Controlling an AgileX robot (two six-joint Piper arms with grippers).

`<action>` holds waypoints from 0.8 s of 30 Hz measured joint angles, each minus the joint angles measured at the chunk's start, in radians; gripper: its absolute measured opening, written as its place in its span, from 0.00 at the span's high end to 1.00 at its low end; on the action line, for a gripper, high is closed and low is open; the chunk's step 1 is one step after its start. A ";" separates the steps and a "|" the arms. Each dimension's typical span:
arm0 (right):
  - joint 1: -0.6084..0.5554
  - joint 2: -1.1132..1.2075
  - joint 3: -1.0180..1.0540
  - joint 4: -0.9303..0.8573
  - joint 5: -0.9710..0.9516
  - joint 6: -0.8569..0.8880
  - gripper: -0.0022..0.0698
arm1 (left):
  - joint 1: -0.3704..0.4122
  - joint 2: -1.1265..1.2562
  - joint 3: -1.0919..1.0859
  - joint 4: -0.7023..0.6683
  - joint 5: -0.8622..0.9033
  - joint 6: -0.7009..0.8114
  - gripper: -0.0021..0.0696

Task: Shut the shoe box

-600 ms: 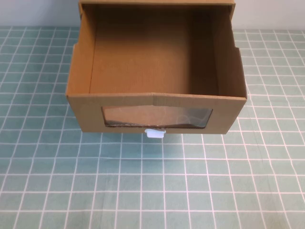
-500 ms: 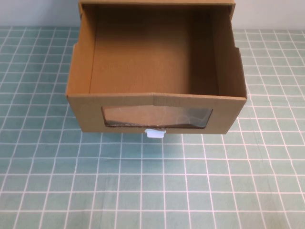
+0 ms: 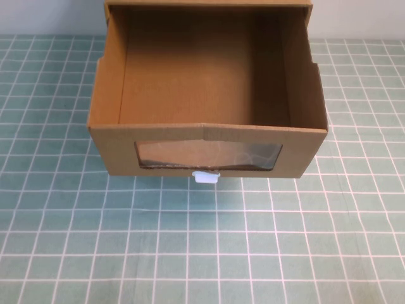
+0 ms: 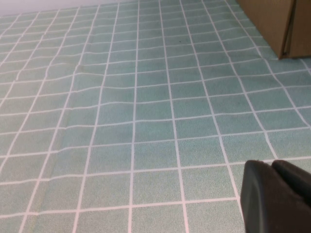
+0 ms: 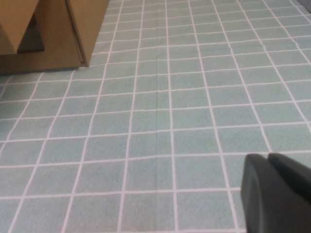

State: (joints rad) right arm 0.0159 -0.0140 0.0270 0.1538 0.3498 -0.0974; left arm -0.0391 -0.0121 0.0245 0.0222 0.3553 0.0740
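Jaws of left gripper [image 4: 274, 196] and right gripper [image 5: 277, 191] indiscernible, off-box above mat; shoe box [image 3: 209, 145] drawer unchanged, out.

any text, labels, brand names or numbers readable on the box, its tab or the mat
No readable text in any view.
shoe box: plain brown cardboard, no print or label.
white pull tab: blank.
clear window: no sticker or writing.
green grid mat: only white lines, no numbers.
left gripper and right gripper, over bare mat: plain black, no markings.
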 joint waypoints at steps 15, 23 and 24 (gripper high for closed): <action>0.000 0.000 0.000 0.000 0.000 0.000 0.99 | 0.000 0.000 0.000 0.000 0.000 0.000 0.98; 0.000 0.000 0.000 0.000 0.000 0.000 0.99 | 0.000 0.000 0.000 -0.005 0.000 0.000 0.98; 0.000 0.000 0.000 0.000 0.000 0.000 0.99 | 0.000 0.000 0.000 -0.011 0.000 -0.001 0.98</action>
State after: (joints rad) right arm 0.0159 -0.0140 0.0270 0.1538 0.3498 -0.0974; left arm -0.0391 -0.0121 0.0245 0.0114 0.3553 0.0727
